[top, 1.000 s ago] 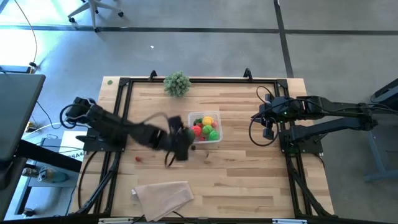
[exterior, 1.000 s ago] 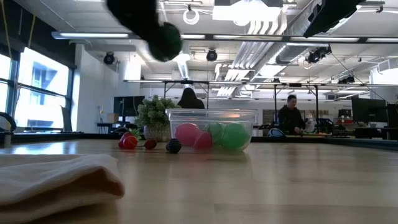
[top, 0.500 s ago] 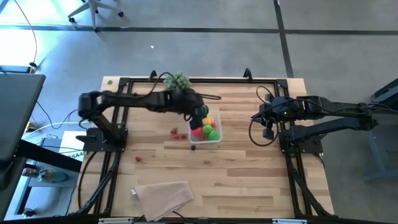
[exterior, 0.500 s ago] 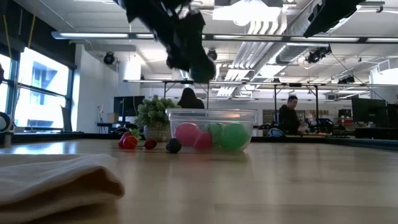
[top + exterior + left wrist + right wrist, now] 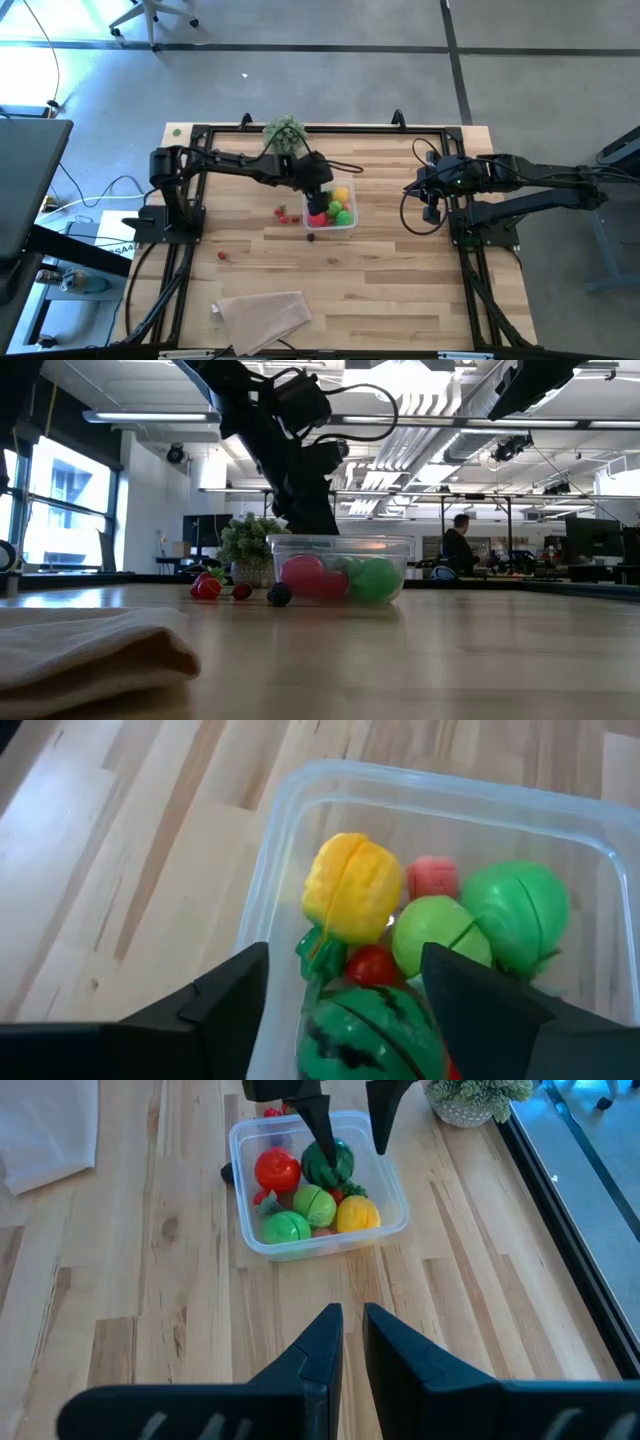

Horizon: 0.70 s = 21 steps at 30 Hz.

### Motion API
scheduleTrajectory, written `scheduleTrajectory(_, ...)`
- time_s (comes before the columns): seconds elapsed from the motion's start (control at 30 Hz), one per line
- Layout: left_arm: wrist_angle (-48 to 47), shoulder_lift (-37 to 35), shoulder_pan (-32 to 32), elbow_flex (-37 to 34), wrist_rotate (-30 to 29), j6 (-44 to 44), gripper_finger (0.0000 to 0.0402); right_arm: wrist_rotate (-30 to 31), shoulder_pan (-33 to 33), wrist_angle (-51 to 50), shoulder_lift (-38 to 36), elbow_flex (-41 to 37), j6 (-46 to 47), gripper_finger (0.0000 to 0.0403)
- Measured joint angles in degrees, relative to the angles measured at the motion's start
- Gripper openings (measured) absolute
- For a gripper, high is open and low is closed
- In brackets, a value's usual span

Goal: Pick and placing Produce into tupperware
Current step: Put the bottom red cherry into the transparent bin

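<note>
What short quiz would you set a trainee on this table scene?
1. True or false: the clear plastic rectangular container holds a yellow toy fruit.
2. Which hangs over the container? A: left arm's tool. B: right arm's tool.
3. Fill in: the striped dark green watermelon ball lies ____ the container.
Key: 1 true; 2 A; 3 inside.

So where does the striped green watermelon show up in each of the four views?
High view: not distinguishable; the left arm covers that end of the tupperware.
Low view: cannot tell it apart behind the clear wall.
Left wrist view: watermelon at bottom centre, between the jaws of the left gripper.
Right wrist view: upper middle, inside the container, under the left gripper.
Shared landmark: the yellow fruit beside it.
</note>
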Motion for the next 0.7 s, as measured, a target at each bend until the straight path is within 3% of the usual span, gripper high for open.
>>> scheduleTrajectory(0.37, -1.7, -0.4, 0.0, 0.1, 1.3, 0.0, 0.021, 0.0, 0.0, 0.0, 0.0, 0.0, 0.0, 0.0034)
scheduleTrajectory(0.53, -16.9, -0.9, 0.0, 6.1, 5.5, -3.6, 0.0195, 0.0, 0.0, 0.0, 0.0, 0.0, 0.0, 0.0034)
scheduleTrajectory(0.7, -39.5, -1.0, -0.7, 15.4, 6.7, -8.5, 0.0178, 0.0, 0.0, 0.0, 0.0, 0.0, 0.0, 0.0034)
